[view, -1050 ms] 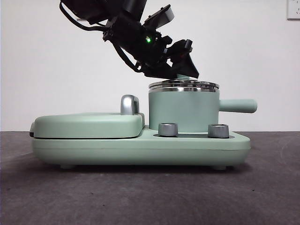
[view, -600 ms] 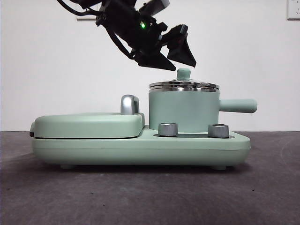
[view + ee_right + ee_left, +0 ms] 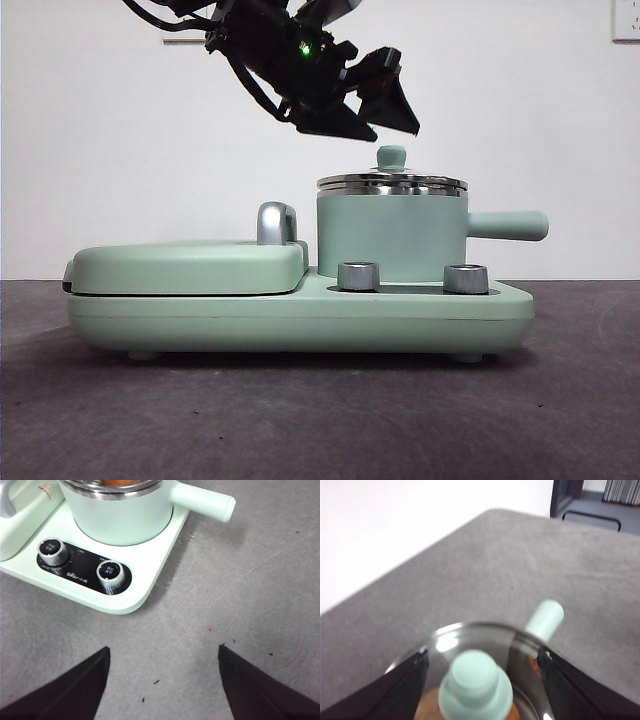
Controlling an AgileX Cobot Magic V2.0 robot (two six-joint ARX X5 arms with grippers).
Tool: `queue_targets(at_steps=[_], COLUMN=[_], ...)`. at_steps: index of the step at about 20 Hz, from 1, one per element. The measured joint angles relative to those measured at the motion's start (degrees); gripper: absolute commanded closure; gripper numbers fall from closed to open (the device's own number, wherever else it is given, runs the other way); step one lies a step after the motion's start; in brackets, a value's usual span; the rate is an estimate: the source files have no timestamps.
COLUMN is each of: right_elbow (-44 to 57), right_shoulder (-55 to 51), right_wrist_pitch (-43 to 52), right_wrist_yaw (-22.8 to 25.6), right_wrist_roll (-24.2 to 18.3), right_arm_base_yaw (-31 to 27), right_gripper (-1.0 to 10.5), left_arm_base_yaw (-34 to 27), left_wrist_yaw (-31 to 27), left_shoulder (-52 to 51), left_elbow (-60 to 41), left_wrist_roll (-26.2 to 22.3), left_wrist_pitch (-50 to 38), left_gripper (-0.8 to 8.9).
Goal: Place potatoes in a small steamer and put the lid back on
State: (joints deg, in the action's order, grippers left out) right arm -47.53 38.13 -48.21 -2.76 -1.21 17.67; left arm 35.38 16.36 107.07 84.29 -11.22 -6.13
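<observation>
Grey surface (image 3: pixel 320 420): your left gripper (image 3: pixel 385 110) has let go of the lid (image 3: pixel 392 181), fingers spread wide above; it now caps the small steamer (image 3: pixel 392 235). Right gripper (image 3: pixel 162 680) waits, fingers wide.

left tool (image 3: pixel 385 115) raised, jaws apart

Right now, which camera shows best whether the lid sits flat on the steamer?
The front view: side-on, the lid lies level on the steamer, the left tool open above. The left wrist view shows its knob and glass, blurred. The right wrist view shows only a sliver of the lid.
</observation>
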Motion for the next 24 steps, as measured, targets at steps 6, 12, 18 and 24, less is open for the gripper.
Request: queue_targets(at_steps=[6, 12, 18, 24], right_elbow=[0.00, 0.00, 0.00, 0.00], right_shoulder=[0.00, 0.00, 0.00, 0.00], right_wrist_pitch=[0.07, -0.44, -0.44, -0.57], right_wrist_yaw=[0.00, 0.00, -0.15, -0.26], right_wrist_roll=[0.00, 0.00, 0.00, 0.00], right_arm_base_yaw=[0.00, 0.00, 0.00, 0.00], right_gripper=[6.1, 6.1, 6.1, 6.1], left_arm_base_yaw=[0.00, -2.93, -12.11, -19.65], left_wrist_yaw=[0.00, 0.15, 5.11, 5.70], left_shoulder=[0.00, -8.90, -24.35, -42.32], left_elbow=[0.00, -0.31, -0.87, -12.74], left_wrist_roll=[1.42, 6.12, 8.35, 9.88], left_wrist_pitch=[-1.38, 14.67, 29.92, 31.78], left_gripper=[4.75, 4.75, 4.75, 4.75])
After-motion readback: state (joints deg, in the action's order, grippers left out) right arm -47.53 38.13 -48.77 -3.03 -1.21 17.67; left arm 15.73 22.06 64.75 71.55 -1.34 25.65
